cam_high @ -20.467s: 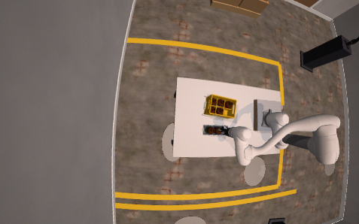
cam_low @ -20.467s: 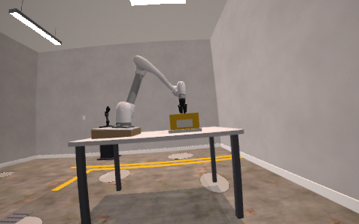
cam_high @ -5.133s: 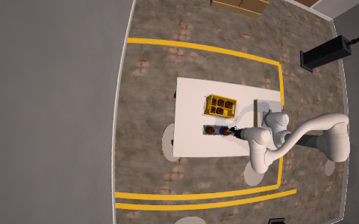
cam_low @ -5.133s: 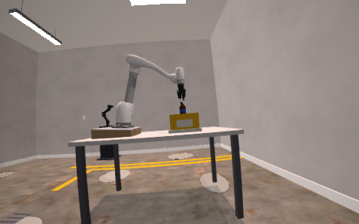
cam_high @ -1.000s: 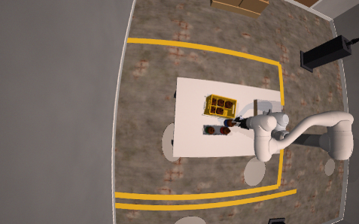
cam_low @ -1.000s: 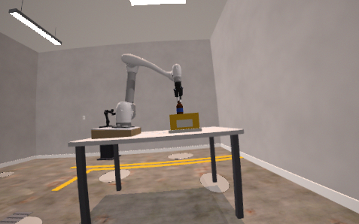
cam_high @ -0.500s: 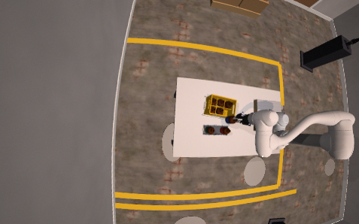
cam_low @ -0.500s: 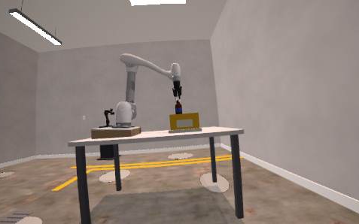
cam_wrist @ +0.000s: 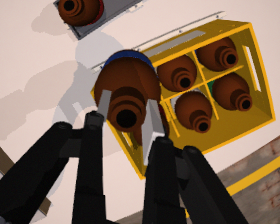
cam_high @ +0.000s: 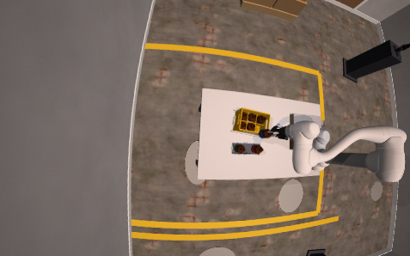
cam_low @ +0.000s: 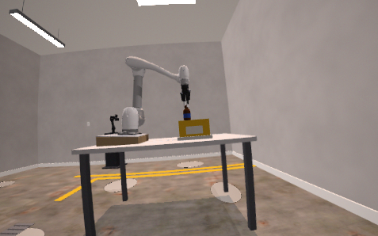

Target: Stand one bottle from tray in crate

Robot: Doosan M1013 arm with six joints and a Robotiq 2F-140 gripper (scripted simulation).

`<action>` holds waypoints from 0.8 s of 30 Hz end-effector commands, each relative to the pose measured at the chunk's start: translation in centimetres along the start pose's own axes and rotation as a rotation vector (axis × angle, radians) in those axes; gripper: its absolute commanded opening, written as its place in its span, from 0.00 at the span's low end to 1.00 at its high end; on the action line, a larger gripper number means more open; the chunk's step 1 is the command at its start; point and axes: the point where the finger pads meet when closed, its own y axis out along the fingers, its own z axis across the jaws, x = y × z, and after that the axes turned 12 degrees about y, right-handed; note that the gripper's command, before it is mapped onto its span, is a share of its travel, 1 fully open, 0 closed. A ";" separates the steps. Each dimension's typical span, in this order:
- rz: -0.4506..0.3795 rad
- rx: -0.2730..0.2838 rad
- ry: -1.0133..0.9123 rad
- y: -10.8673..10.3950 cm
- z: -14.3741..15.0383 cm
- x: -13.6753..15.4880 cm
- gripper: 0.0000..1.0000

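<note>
My gripper [cam_wrist: 126, 108] is shut on the neck of a brown bottle with a blue label [cam_wrist: 126, 90] and holds it upright in the air. In the overhead view the held bottle [cam_high: 266, 133] hangs at the corner of the yellow crate [cam_high: 253, 122] nearest the arm. In the side view the bottle [cam_low: 186, 114] hangs just above the crate's rim [cam_low: 194, 127], under the gripper [cam_low: 185, 102]. Several brown bottles [cam_wrist: 207, 83] stand in the crate's cells; the held bottle hides the near cells. The grey tray [cam_high: 247, 149] holds two upright bottles, one with a green label [cam_high: 238, 149] and one with a red label [cam_high: 256, 149].
The crate and tray rest flat on the white table [cam_high: 253, 137]. A brown base block [cam_low: 122, 138] sits on the table's end by the arm's foot. A black stand [cam_high: 370, 60] and cardboard boxes [cam_high: 274, 6] are on the floor, away from the table.
</note>
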 end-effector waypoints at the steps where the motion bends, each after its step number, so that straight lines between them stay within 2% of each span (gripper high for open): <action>1: 0.000 0.000 0.000 0.0 0.4 0.7 0.00; 24: 0.000 0.000 0.000 0.0 2.1 3.5 0.00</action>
